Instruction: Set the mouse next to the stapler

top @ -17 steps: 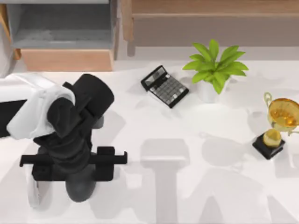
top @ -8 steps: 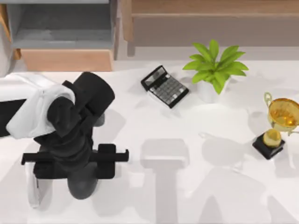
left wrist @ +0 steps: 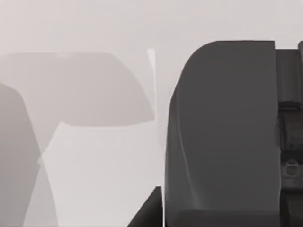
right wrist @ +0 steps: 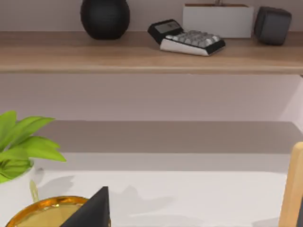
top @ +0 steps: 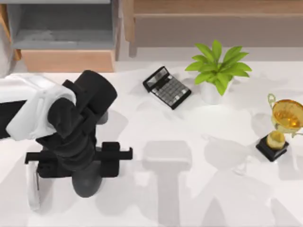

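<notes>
Left tool (top: pixel 85 182) slightly farther from the stapler (top: pixel 32 189), arm bent downward over the mouse (top: pixel 86 180), grip state unclear.

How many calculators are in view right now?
2. The table calculator lies left of the potted plant; the shelf calculator sits on the wooden shelf beside the black vase. The left arm may hide others.
</notes>
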`<state>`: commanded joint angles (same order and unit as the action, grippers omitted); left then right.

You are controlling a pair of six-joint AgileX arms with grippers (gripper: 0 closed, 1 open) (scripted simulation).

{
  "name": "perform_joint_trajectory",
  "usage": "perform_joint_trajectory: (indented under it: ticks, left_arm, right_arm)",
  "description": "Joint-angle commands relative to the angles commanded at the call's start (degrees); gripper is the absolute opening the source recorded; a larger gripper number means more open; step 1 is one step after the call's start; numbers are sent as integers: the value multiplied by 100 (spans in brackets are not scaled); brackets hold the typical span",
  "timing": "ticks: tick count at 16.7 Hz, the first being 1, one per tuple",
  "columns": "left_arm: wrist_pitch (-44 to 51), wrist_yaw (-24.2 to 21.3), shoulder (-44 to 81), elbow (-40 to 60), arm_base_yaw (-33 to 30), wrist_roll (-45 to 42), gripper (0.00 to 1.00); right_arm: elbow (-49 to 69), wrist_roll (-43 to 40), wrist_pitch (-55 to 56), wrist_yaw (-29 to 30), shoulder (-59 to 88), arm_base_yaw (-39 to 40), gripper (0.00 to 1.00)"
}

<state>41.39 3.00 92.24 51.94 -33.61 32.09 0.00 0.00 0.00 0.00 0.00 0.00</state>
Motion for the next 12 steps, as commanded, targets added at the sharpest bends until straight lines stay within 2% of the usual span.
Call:
perform_joint_trajectory:
  ticks: [9, 12]
  left_arm:
    - [-54, 6, 179, -210, -1, -9, 0]
    - [-54, 6, 179, -210, -1, -9, 23]
  right_arm:
    - [0, 0, 0, 0, 0, 0, 100]
    - [0, 0, 0, 0, 0, 0, 100]
